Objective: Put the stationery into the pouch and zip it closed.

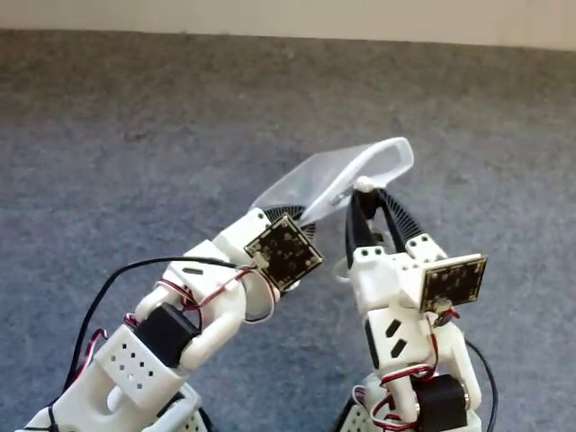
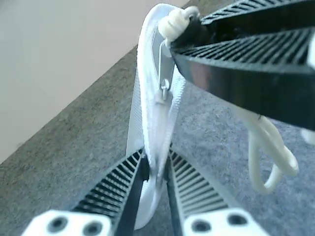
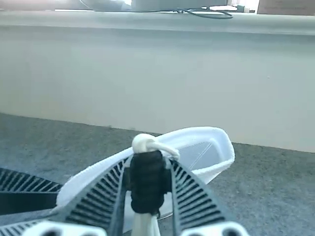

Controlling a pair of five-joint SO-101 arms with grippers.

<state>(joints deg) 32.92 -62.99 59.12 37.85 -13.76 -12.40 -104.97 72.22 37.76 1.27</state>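
L end effector tight on pouch edge, R end effector tight on prob. zip pull

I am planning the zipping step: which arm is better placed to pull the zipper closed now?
Right. The right jaws are shut on the zipper pull cord, while the left jaws clamp the pouch edge and can hold it steady.

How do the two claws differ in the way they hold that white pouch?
The left gripper pinches the pouch itself, on its zipper edge; the right gripper pinches the cord pull tied to the zipper. In the high view the left gripper lies at a slant, while the right gripper points almost straight ahead. Both are shut on parts of one pouch.
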